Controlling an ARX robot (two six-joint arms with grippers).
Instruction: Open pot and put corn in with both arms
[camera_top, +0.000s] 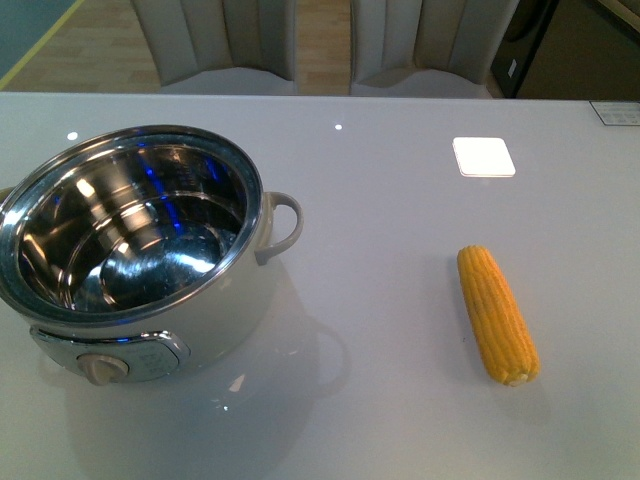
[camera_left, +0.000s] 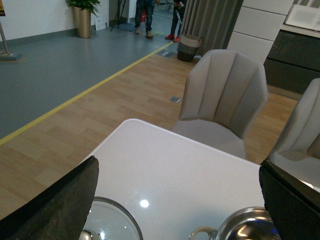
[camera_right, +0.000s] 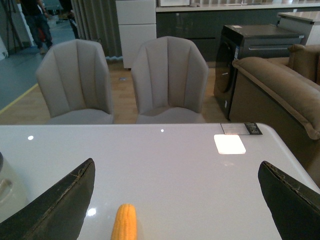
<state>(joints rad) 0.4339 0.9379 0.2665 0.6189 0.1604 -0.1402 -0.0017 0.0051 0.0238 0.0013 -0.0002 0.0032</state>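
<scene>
1. Front view: the pot (camera_top: 235, 310) stands at lower left of frame on the white table (camera_top: 380, 200). It is uncovered, the steel inner bowl bare. The cream knob (camera_top: 103, 368) faces the camera, and a loop handle (camera_top: 285, 225) sticks out on the pot's right
2. The corn (camera_top: 497, 313) lies flat on the table at right of frame, well apart from the pot
3. Left gripper (camera_left: 175, 210): fingers (camera_left: 55, 205) spread wide, nothing between them. Its wrist view shows a glass lid (camera_left: 107, 222) lying on the table near the pot's rim, not touching it
4. Right gripper (camera_right: 175, 200): fingers (camera_right: 60, 205) spread wide, empty, clear of the corn on the table between them
5. Two grey chairs (camera_top: 215, 40) stand past the far table edge, upper frame. A white square patch (camera_top: 484, 156) shows on the table at upper right
</scene>
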